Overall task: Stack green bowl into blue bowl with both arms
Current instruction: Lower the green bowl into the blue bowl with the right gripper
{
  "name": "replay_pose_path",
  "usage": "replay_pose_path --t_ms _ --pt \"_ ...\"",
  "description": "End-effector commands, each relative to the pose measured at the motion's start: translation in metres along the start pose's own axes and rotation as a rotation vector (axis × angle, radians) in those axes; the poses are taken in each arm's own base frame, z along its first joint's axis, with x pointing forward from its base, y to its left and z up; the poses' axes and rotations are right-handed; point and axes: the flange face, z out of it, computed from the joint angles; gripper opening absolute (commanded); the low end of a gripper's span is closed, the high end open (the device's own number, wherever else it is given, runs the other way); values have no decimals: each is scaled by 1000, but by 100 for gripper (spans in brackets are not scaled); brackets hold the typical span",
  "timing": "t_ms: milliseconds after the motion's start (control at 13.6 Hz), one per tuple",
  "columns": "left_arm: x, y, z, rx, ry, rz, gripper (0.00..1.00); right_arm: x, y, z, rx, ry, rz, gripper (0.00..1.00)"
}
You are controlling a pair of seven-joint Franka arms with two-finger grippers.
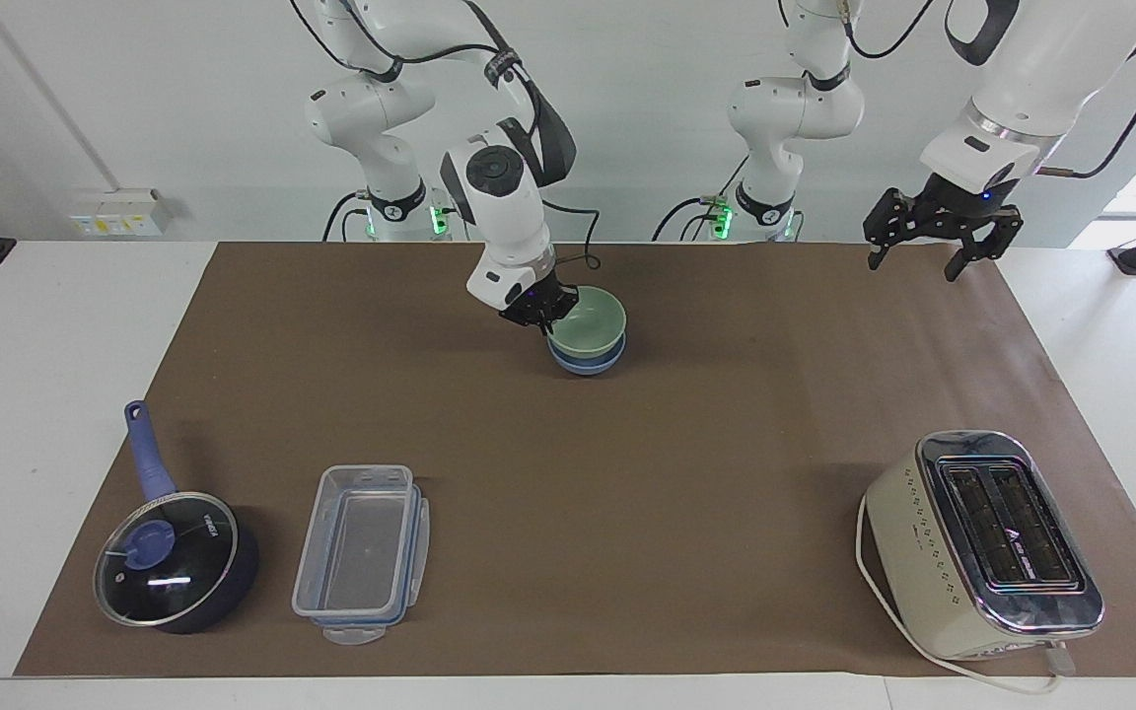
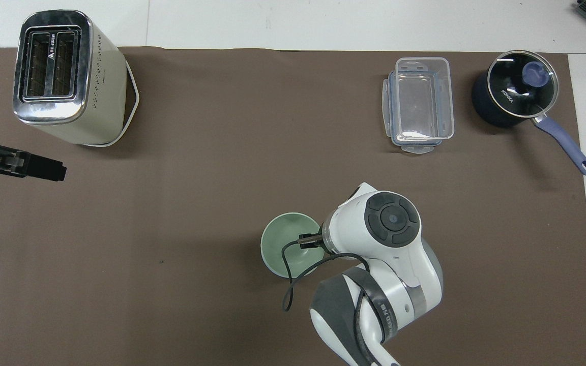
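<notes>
Pinching the pale sage-green bowl's (image 1: 590, 322) rim, the right gripper (image 1: 540, 318) lowers it toward the periwinkle-blue bowl (image 1: 583, 363), while the waiting left gripper (image 1: 926, 254) hangs wide open.

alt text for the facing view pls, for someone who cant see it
The right arm's tool grips the rim of the green bowl, which is held just above the blue bowl on the brown mat. The left arm's tool waits open in the air over the mat's edge. Nearest the camera stand a lidded saucepan, a clear container and a toaster.

green bowl (image 1: 592, 320) just above blue bowl (image 1: 583, 362), mid-table
</notes>
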Motion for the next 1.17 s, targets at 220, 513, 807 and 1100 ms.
replay_pose_path --t_ms 220,513,807,1100 --pt "1 -4 -3 6 -12 4 100 -3 -9 19 24 8 15 0" --pt "1 -4 -3 6 -12 2 100 -1 -3 20 21 4 6 0" --pt "1 -4 -3 6 -12 2 100 -3 0 24 19 2 4 0" --pt "1 -4 -3 6 -12 2 100 -3 3 32 15 4 14 0"
